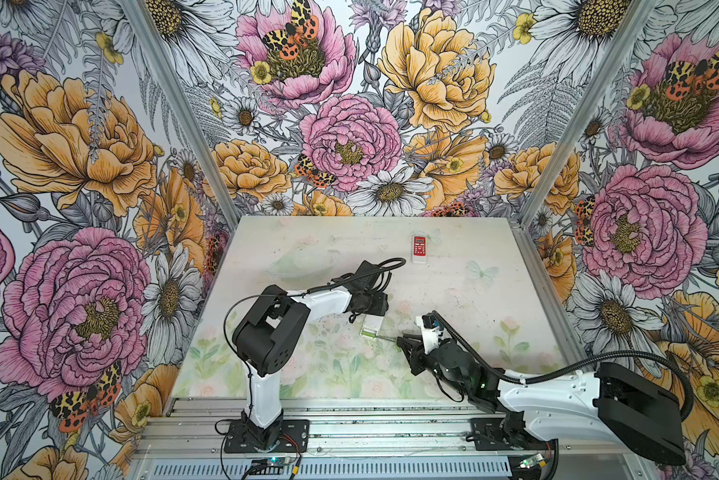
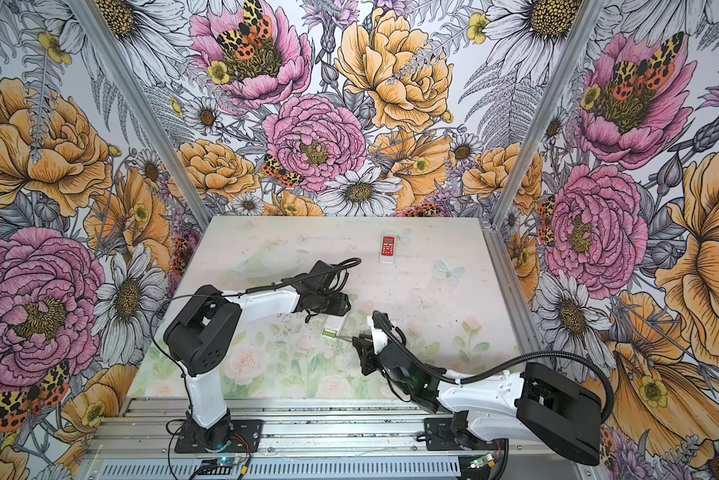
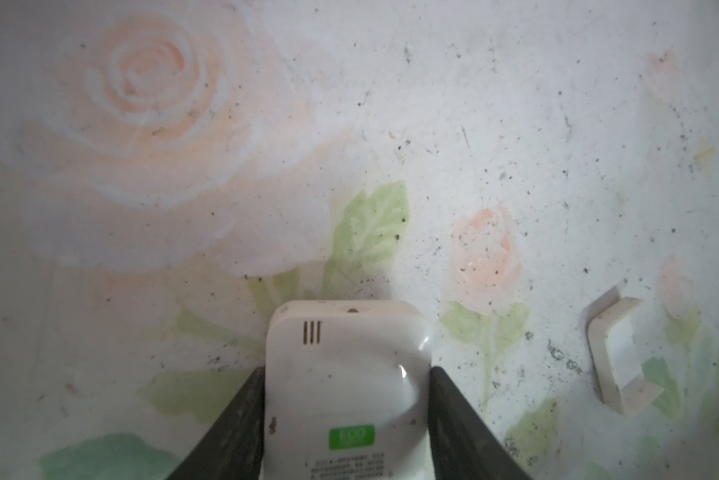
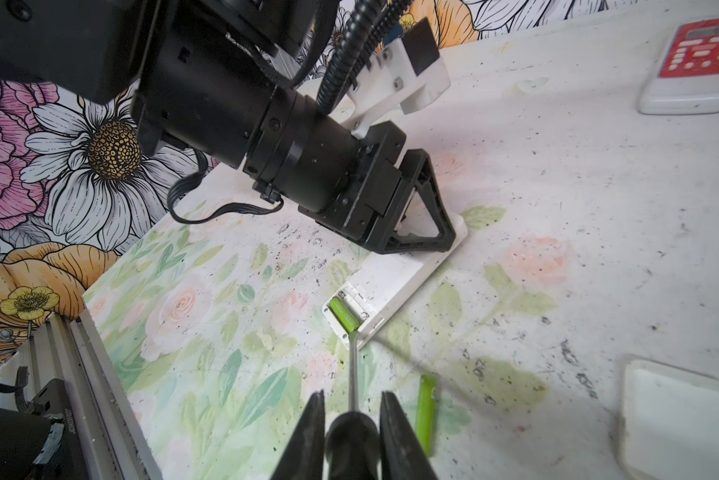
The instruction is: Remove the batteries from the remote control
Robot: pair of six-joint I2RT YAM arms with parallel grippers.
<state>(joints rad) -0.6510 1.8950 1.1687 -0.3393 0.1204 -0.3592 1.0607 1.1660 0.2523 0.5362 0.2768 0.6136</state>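
Here, the left gripper (image 3: 347, 370) clamps a smooth white remote (image 4: 395, 282); one green cylindrical battery (image 4: 343, 316) sits in its open bay, a second battery (image 4: 425, 415) loose nearby. The right gripper (image 4: 351, 397) squeezes the round black handle of a screwdriver (image 4: 351, 440).

In both top views the left gripper (image 1: 370, 315) is covering the 12 o'clock end of the white remote (image 1: 370, 327); the handle of the screwdriver (image 4: 351, 436) is running off the right wrist view.

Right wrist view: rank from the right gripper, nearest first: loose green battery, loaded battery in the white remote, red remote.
1. Loose green battery, beside the right gripper.
2. Loaded battery in the white remote, at the screwdriver tip.
3. Red remote, far across.
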